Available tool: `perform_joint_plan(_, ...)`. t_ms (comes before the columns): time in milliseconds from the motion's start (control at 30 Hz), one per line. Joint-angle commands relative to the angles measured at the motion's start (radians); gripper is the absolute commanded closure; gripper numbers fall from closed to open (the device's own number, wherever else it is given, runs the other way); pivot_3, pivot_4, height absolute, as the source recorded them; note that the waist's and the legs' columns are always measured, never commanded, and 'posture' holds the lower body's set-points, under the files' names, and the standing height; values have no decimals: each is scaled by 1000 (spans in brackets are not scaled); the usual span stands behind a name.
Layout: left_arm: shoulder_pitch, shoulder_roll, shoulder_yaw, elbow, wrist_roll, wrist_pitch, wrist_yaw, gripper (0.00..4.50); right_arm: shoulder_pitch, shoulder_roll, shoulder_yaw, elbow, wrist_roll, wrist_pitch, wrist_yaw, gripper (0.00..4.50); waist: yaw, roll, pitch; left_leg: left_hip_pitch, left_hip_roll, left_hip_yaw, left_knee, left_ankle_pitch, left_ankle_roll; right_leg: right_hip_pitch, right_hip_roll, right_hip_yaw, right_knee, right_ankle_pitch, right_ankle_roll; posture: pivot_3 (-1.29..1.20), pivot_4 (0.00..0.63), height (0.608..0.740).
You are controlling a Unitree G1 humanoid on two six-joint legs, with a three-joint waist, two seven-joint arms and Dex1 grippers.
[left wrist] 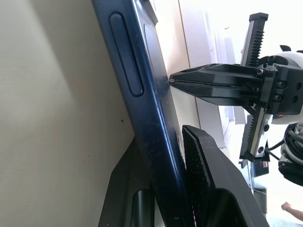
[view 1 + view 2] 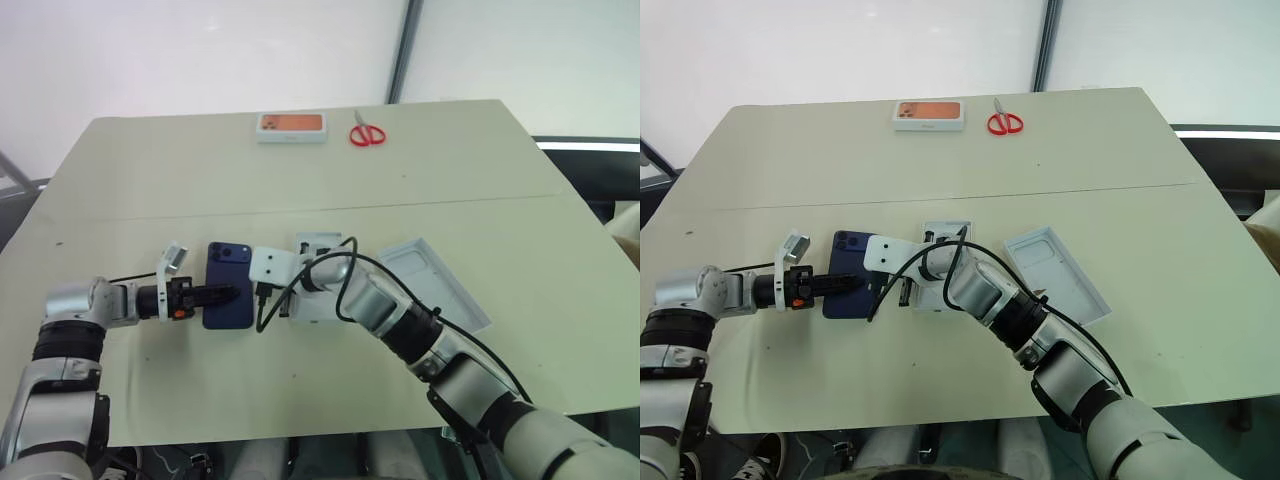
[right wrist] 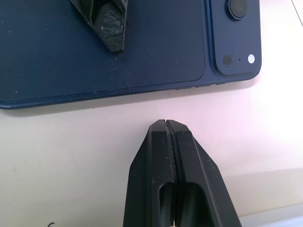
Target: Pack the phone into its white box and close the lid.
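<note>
- The white box [image 2: 312,285] is lying open on the table [image 2: 200,180], partly behind the right arm; I cannot tell what is sitting in it.
- The lid [image 2: 432,280] is resting inside-up to the right of the box, showing a pale moulded inside with low walls.
- The phone [image 2: 229,287], a dark navy-blue glossy slab, is lying just left of the box, its wide, bar-shaped camera bump at the far end.
- The left gripper [image 2: 232,293] is clamping the phone's left edge, 1 ribbed black finger [image 1: 208,179] above and 1 below.
- The right gripper [image 3: 165,124] is clenched, 2 fingers pressed together, its tip at the phone's right edge.
- An orange-faced white case [image 2: 291,126] and red-handled scissors [image 2: 367,133] are lying at the far edge.
</note>
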Motion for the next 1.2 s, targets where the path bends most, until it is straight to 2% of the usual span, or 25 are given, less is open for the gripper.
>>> perform_joint_plan(33, -1, 2, 52, 7, -34, 36, 23, 4257, 1, 17, -54, -23, 29, -30, -13, 4500, 1, 0, 0, 0, 0, 0, 0, 0, 0, 0, 0, 0, 0, 0, 0, 0, 150, 740)
perform_joint_plan(67, 1, -2, 66, 0, -46, 34, 26, 4469, 5, 23, -85, -38, 56, -48, -16, 4500, 0, 0, 0, 0, 0, 0, 0, 0, 0, 0, 0, 0, 0, 0, 0, 0, 150, 740)
perform_joint_plan(200, 26, -20, 116, -44, -71, -46, 37, 4469, 9, 47, -197, -97, 156, -57, -16, 4500, 1, 0, 0, -1, 0, 0, 0, 0, 0, 0, 0, 0, 0, 0, 0, 0, 150, 740)
perform_joint_plan(267, 35, -25, 141, -60, -73, -91, 53, 4469, 10, 66, -272, -131, 231, -2, -6, 4500, 1, 0, 0, -2, 0, 0, 0, 0, -1, -1, 0, 0, 0, 0, 0, 0, 150, 740)
perform_joint_plan(333, 29, -14, 152, -59, -101, -44, 44, 4469, 11, 56, -330, -179, 311, 89, 40, 4500, 2, 0, 0, -2, 0, -1, 0, 0, -1, -1, 0, 0, 0, 0, 0, 0, 150, 740)
perform_joint_plan(433, 29, -18, 177, -97, -151, 36, 58, 4500, 36, -11, -349, -264, 349, 114, 78, 3639, 4, -1, 1, -3, 0, -1, 1, 0, 0, -2, 0, 0, 0, 0, 0, 0, 150, 740)
perform_joint_plan(500, 29, -18, 187, -104, -164, 63, 65, 4500, 43, -32, -347, -288, 362, 120, 78, 2663, 4, -1, 1, -4, 0, -1, 1, 0, 0, -2, -1, 0, 0, 0, 0, 0, 150, 740)
perform_joint_plan(533, 27, -24, 198, -115, -171, 78, 83, 4500, 55, -54, -354, -316, 382, 131, 92, 1999, 2, -1, 1, -4, 0, -1, 1, 0, 0, -2, -1, 0, -1, 0, 0, 0, 150, 740)
perform_joint_plan(667, 13, -68, 236, -178, -188, 80, 172, 4500, 129, -191, -377, -417, 397, 75, 147, 32, 4, -2, 1, -4, 0, 0, 1, 0, 0, -3, 0, 0, 0, 0, 0, 0, 150, 740)
perform_joint_plan(767, -5, -102, 254, -244, -223, 120, 229, 4500, 201, -282, -430, -475, 430, -11, 186, 32, 10, -3, 2, -5, 0, 0, 1, 0, 0, 0, -1, 0, -1, 0, 0, 0, 150, 740)
perform_joint_plan(933, -25, -124, 265, -279, -268, 203, 285, 4500, 288, -395, -443, -507, 431, -54, 209, 32, 7, -4, 3, -5, 0, 1, 1, 0, 0, 1, 0, 0, -1, 0, 0, 0, 150, 740)
perform_joint_plan(1100, -27, -121, 277, -263, -276, 171, 297, 4500, 329, -433, -369, -578, 445, -38, 248, 32, 1, -4, 3, -5, 1, 2, 1, 0, 0, 0, 0, 1, -1, 0, 0, 0, 150, 740)
perform_joint_plan(1200, -24, -120, 280, -274, -285, 178, 302, 4500, 345, -439, -287, -561, 378, -52, 231, 32, 3, -4, 3, -5, 1, 2, 1, 0, 0, 1, 0, 1, -1, 0, 0, 0, 150, 740)
